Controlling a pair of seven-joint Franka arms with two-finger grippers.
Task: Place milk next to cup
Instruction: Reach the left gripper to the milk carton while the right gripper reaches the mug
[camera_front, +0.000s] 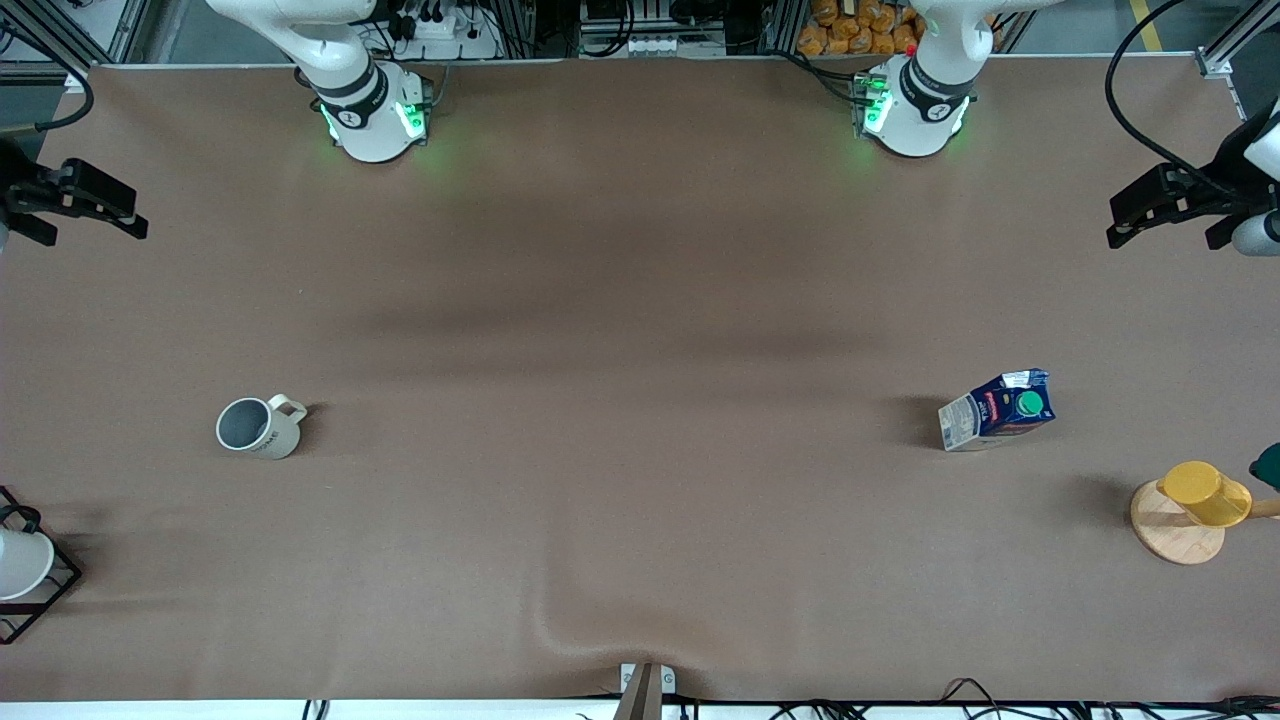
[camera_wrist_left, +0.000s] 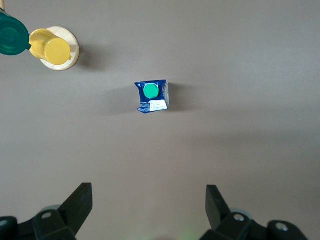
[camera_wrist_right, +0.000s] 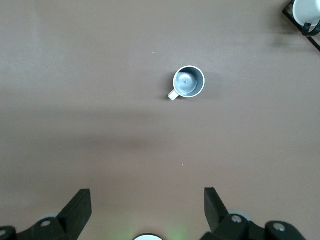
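Observation:
The milk (camera_front: 1000, 408), a dark blue carton with a green cap, stands upright on the brown table toward the left arm's end. It also shows in the left wrist view (camera_wrist_left: 152, 96). The cup (camera_front: 258, 427), an off-white mug with a grey inside, stands toward the right arm's end, and also shows in the right wrist view (camera_wrist_right: 188, 82). My left gripper (camera_front: 1150, 215) is open and empty, high over the table's left-arm end (camera_wrist_left: 149, 200). My right gripper (camera_front: 95, 220) is open and empty, high over the right-arm end (camera_wrist_right: 147, 202).
A yellow cup (camera_front: 1200, 495) on a wooden disc (camera_front: 1165, 535) and a dark green thing (camera_front: 1268, 465) stand near the milk at the table's edge. A white cup (camera_front: 20, 565) in a black wire rack (camera_front: 62, 578) stands near the mug, nearer to the front camera.

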